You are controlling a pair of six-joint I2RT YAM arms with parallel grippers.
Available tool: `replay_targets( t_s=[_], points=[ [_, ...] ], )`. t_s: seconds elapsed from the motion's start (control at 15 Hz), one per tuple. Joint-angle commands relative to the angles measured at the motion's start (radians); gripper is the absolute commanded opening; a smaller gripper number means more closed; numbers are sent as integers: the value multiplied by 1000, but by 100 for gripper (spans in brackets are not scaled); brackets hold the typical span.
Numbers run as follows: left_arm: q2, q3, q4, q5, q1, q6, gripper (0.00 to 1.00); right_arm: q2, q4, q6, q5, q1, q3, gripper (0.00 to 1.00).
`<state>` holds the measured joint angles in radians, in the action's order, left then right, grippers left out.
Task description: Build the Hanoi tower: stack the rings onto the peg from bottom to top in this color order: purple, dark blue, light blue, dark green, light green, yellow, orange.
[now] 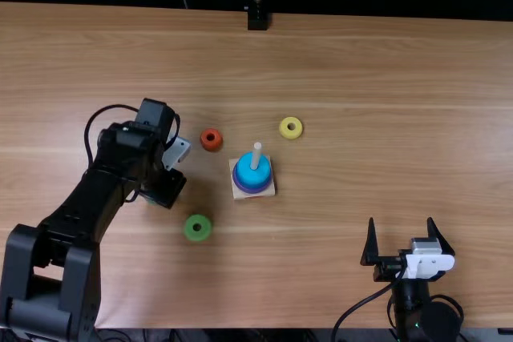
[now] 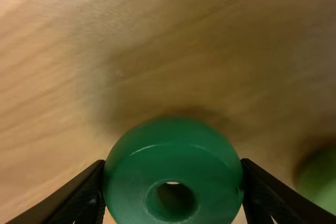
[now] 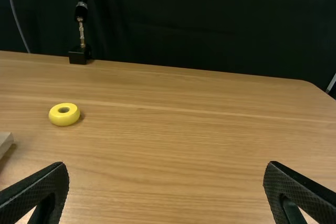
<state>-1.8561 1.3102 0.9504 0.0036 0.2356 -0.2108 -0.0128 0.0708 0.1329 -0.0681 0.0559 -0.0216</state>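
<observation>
"Left of the square pale wooden base, what lies in the top view?"

"A round orange ring, slightly beyond it, and a round light green ring, nearer the robot. The thick yellow ring sits beyond the base, to its right. On the base's upright round peg, a light blue ring tops the stack, with a purple ring low down. The right gripper, nearer the robot and right of the base, is spread and empty."

"And the left wrist view?"

"The left gripper, left of the base, pinches a glossy dark green ring by opposite sides. Being round, it has no long axis; its hole runs roughly toward the camera. Exact tilt against the peg, I can't tell."

"What might spoil things?"

"A tilted ring could catch the peg's tip; a low crossing could knock the light green one."

"The right wrist view?"

"Spread fingers, nothing between them; yellow lies flat, its hole upward."
</observation>
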Motion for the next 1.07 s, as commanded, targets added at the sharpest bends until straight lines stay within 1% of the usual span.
replay_targets(
  t_s=[0.0,0.13,0.2,0.27,0.33,0.4,0.53,0.6,0.8,1.0],
  points=[
    [21,106,42,-2,4,-8,0,13,17,1,-2,-13,8,100],
    [20,202,115,2,7,1,0,13,17,1,-2,-13,8,100],
    [26,244,128,6,37,6,0,13,19,1,-2,-13,8,100],
    [29,297,156,2,71,8,0,13,17,1,-2,-13,8,100],
    [28,371,211,2,82,12,0,13,17,1,-2,-13,8,100],
    [24,448,272,2,90,32,0,13,17,1,-2,-13,8,100],
    [17,577,380,15,122,115,0,13,17,1,-2,-13,8,100],
    [9,640,425,17,133,137,0,13,17,1,-2,-13,8,100],
    [-55,798,504,18,200,176,0,13,17,1,-2,-13,8,100],
    [-110,885,517,17,268,205,0,13,17,1,-2,-13,8,100]
  ],
)
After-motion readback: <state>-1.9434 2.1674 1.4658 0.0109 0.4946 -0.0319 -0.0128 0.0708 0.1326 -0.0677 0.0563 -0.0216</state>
